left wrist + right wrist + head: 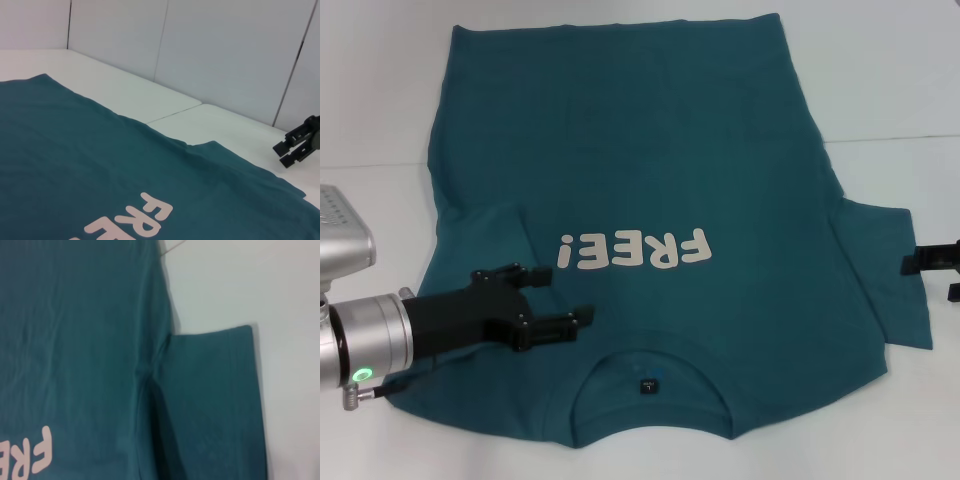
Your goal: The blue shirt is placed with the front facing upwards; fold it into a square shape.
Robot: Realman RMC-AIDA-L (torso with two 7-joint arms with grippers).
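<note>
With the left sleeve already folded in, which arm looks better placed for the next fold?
Probably the right. The right gripper sits open at the edge of the blue shirt, beside the sleeve that lies spread flat on the table. The left gripper, also open, is over the folded side.

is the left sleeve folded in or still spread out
Folded in: on the shirt it lies over the body beside the left end effector; the right sleeve is spread.

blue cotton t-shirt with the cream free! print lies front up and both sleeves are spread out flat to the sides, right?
Not quite. The blue cotton T-shirt lies front up, but only the right sleeve is spread out; the left sleeve is already folded over the body, as the head view shows.
</note>
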